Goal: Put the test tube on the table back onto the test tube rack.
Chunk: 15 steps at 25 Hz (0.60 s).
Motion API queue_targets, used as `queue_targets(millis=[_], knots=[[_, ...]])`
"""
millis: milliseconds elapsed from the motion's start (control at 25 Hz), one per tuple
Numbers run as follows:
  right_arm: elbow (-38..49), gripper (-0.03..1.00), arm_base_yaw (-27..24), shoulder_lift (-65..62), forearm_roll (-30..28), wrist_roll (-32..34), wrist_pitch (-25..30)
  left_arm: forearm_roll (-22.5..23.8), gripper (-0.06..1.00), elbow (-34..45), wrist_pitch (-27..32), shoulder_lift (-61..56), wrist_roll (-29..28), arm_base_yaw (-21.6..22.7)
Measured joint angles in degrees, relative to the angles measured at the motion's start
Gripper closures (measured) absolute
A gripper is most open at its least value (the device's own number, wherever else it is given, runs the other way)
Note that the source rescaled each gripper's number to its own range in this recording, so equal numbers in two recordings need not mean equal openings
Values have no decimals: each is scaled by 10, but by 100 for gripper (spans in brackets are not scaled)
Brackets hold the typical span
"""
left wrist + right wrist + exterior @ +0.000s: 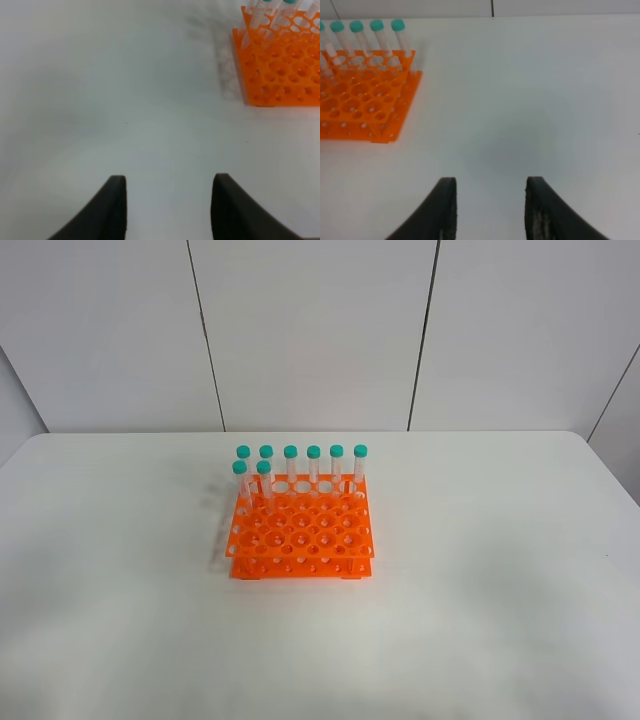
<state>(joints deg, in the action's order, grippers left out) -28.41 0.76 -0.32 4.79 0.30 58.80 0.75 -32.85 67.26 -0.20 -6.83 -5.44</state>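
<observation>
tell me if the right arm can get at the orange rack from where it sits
Probably yes. The right pincer is open above bare table, and nothing lies between it and the orange rack; the capped tubes stand only in its back rows.

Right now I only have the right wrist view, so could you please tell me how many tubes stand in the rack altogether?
Observer: Eight test tubes stand in the test tube rack: six along the back row and two in the next row, at its left end.
Operator: Thank you. Is any tube lying on the table?
Observer: None that I can see anywhere on the table in the high view.
Operator: And how is the left tool?
Observer: The left tool is open and empty over bare table, well apart from the rack.
</observation>
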Motion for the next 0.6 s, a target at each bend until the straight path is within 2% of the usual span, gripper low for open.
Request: queue_targets(millis=[600], knots=[[0, 12, 0, 0, 0, 0, 0, 0, 16, 0, 0, 0, 0, 0]])
